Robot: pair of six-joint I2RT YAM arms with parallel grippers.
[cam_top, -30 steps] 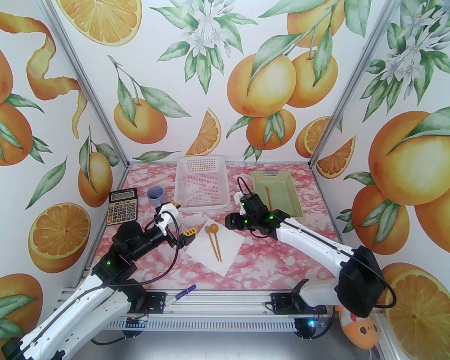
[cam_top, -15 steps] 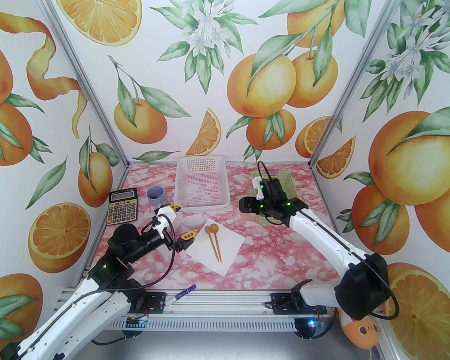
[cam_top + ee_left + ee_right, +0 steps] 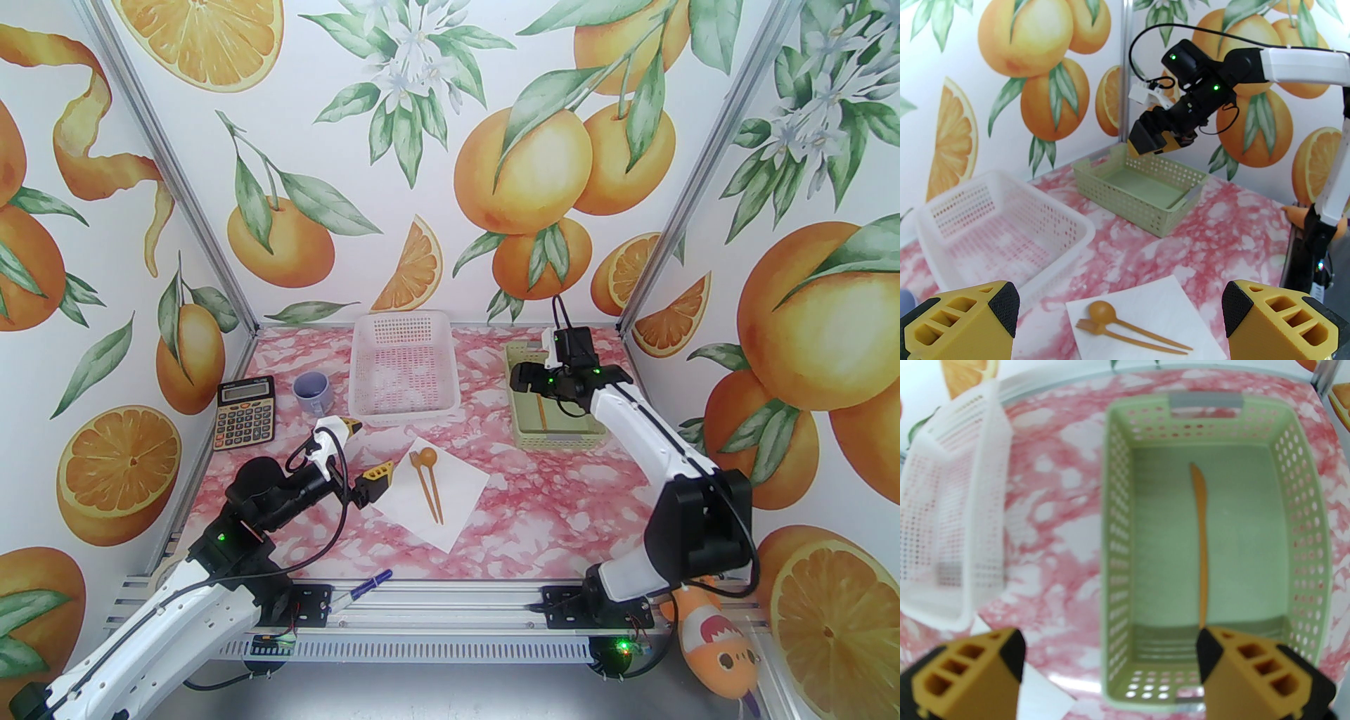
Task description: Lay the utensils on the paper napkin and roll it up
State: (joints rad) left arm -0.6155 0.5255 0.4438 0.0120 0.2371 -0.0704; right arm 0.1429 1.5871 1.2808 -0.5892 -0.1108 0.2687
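The white paper napkin (image 3: pixel 457 485) lies at mid-table with an orange-brown fork (image 3: pixel 415 460) and spoon (image 3: pixel 427 457) side by side on it; both also lie low in the left wrist view, the fork (image 3: pixel 1090 325) beside the spoon (image 3: pixel 1101 311). My left gripper (image 3: pixel 362 451) hovers open at the napkin's left corner, nothing between its fingers (image 3: pixel 1002 309). My right gripper (image 3: pixel 524 376) hangs open above the green basket (image 3: pixel 562 441). In the basket (image 3: pixel 1118 535) lies a slim orange knife-like utensil (image 3: pixel 1201 542), its near end just by the right fingertip (image 3: pixel 1209 651).
A white perforated basket (image 3: pixel 404 416) stands at the back centre. A calculator (image 3: pixel 244 415) and a purple cup (image 3: pixel 311 390) sit at the back left. A blue pen (image 3: pixel 365 585) lies on the front rail. An orange plush toy (image 3: pixel 717 647) is beside the right arm's base.
My right arm swung from beside the napkin back and right to over the green basket, and its jaws widened. The left arm barely shifted.
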